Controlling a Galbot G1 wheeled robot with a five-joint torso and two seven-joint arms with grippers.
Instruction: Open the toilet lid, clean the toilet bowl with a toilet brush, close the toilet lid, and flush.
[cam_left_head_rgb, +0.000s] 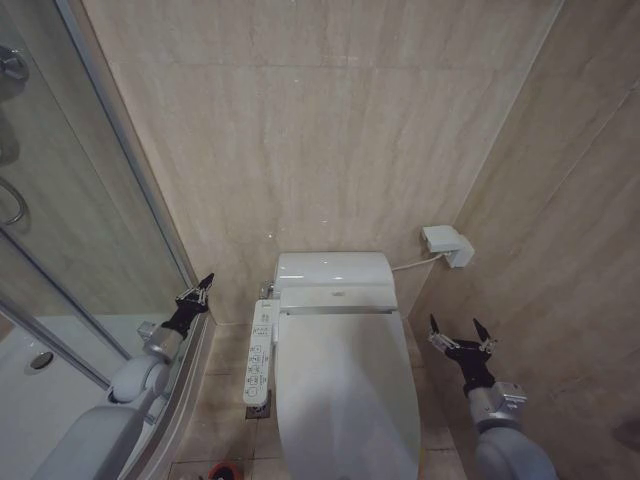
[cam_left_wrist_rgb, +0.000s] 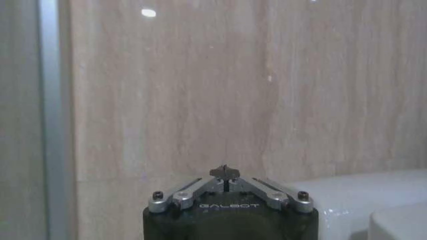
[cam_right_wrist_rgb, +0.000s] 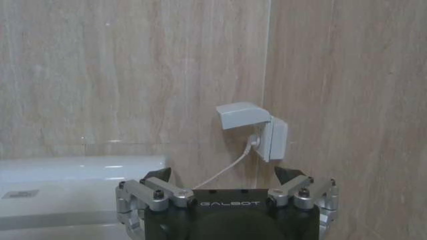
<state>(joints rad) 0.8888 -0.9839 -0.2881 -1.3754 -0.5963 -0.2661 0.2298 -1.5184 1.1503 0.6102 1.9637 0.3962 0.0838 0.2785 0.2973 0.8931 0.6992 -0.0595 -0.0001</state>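
- While the toilet lid (cam_left_head_rgb: 345, 395) lies flat and closed over the toilet bowl (cam_left_head_rgb: 285, 420), opening it is judged to be the step in hand, and nothing is held yet.
- The left gripper (cam_left_head_rgb: 203, 285) is seen raised beside the left of the toilet, near the glass shower door (cam_left_head_rgb: 70, 250); its jaws are nearly closed, tips slightly apart, with nothing between them.
- The right gripper (cam_left_head_rgb: 460, 331) is seen to the right of the toilet, near the side wall; its jaws are spread wide apart and empty.
- To lift the lid well, a hold at its front edge is judged best, with the lid swung up in an arc about the hinge by the tank (cam_left_head_rgb: 333, 268) until it rests upright.
- The already spread right jaws seem the readier for that hold; whether a strap is present on the lid cannot be told from here.
- A white button panel (cam_left_head_rgb: 260, 352) is fixed along the left side of the bowl and is better left untouched during the lift.
- A white wall socket box (cam_left_head_rgb: 447, 245) with a cable (cam_left_head_rgb: 415, 263) running to the tank sits on the right wall, near the right arm's path.
- A small red object (cam_left_head_rgb: 224, 469) is glimpsed on the floor at the lower edge of the head view; the brush itself cannot be made out.
- The space is narrow: tiled walls and the shower door crowd both arms.
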